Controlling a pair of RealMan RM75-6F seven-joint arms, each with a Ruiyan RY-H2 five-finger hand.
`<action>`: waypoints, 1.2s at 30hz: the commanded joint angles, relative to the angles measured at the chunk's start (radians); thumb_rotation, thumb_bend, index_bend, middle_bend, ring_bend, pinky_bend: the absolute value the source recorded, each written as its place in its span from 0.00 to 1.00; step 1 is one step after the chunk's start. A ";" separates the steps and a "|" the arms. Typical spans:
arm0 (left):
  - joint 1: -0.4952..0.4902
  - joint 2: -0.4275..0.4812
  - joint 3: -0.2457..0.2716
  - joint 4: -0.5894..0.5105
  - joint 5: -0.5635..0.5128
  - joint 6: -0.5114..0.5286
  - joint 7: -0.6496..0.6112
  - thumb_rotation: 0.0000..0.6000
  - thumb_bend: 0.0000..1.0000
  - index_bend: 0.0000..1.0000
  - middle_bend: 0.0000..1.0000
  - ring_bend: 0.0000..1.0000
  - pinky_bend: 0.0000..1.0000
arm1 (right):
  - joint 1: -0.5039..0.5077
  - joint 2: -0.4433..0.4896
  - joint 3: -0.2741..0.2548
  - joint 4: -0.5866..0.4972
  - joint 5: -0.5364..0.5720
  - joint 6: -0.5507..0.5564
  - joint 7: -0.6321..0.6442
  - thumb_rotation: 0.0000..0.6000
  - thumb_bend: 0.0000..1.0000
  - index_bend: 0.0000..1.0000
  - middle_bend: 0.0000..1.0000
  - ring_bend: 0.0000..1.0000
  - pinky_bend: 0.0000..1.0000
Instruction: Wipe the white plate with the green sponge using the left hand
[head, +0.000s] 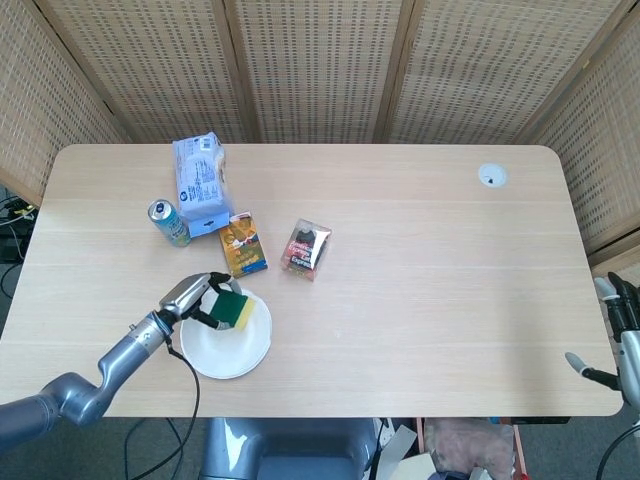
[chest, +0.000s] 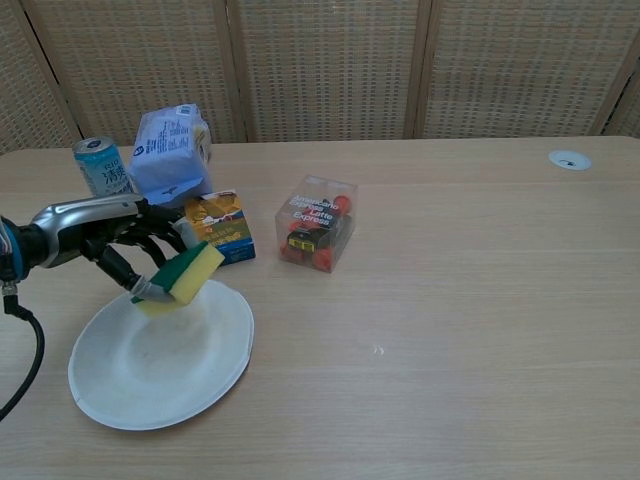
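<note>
I have the left robot hand (chest: 120, 245) holding the soft green-and-yellow foam sponge (chest: 184, 273) by its sides, tilted over the far edge of the round white plate (chest: 150, 375) at the bench's near left. The plate looks light and slippery, so I expect it to skate under pressure.

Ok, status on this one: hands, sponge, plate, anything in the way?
Left hand grips green sponge over white plate, far rim. Right hand idle at table edge. Orange carton close behind plate.
</note>
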 joint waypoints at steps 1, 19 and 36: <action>-0.016 0.017 0.012 -0.004 -0.034 -0.061 0.107 1.00 0.15 0.55 0.39 0.25 0.31 | 0.000 0.000 -0.001 0.000 -0.001 0.000 0.000 1.00 0.00 0.00 0.00 0.00 0.00; -0.009 -0.069 -0.001 0.044 -0.081 -0.053 0.287 1.00 0.15 0.55 0.39 0.25 0.31 | -0.001 0.008 0.001 0.000 0.002 0.002 0.026 1.00 0.00 0.00 0.00 0.00 0.00; -0.008 -0.052 -0.002 -0.009 -0.116 0.000 0.584 1.00 0.15 0.57 0.39 0.20 0.00 | -0.004 0.013 0.000 -0.001 -0.004 0.008 0.035 1.00 0.00 0.00 0.00 0.00 0.00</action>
